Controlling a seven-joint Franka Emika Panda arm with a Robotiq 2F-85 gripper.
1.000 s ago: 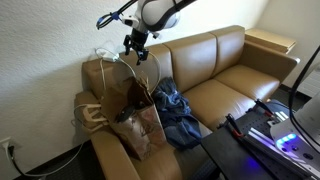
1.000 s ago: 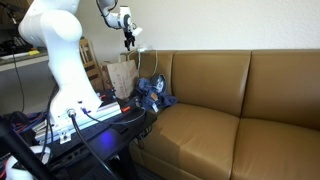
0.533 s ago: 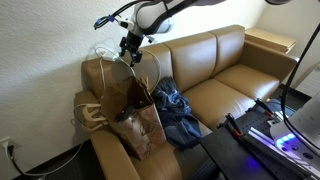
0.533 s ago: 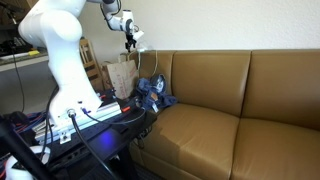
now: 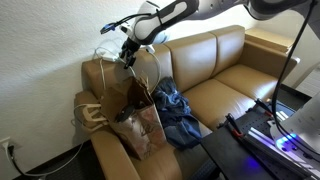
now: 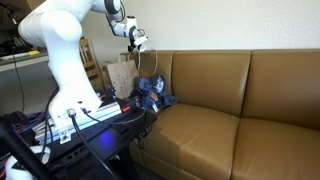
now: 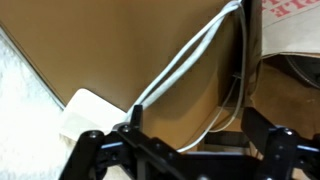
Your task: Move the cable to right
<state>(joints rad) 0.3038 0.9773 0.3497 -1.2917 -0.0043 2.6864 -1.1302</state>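
The cable [image 7: 190, 55] is a thin white cord. In the wrist view it runs diagonally across the brown sofa back to a small white plug block [image 7: 85, 110]. In an exterior view its loose loops [image 5: 106, 50] hang over the sofa's corner above the brown paper bag [image 5: 110, 85]. My gripper [image 5: 128, 53] hovers just above that corner, beside the loops, and it shows by the bag top in the other exterior view too [image 6: 135, 43]. Seen from the wrist, the gripper [image 7: 195, 135] is open, with cord strands passing between its dark fingers [image 7: 262, 125], ungripped.
A brown leather sofa [image 5: 215, 80] fills the scene, with crumpled blue jeans [image 5: 176, 112] on its seat. The paper bag [image 5: 135, 135] sits against the near armrest. A dark cord runs to a wall outlet [image 5: 10, 150]. The robot's base and lit electronics [image 6: 85, 110] stand in front.
The gripper has dropped lower and shifted towards the sofa's corner and the cable loops. Its jaws stay open. The cable has not visibly moved.
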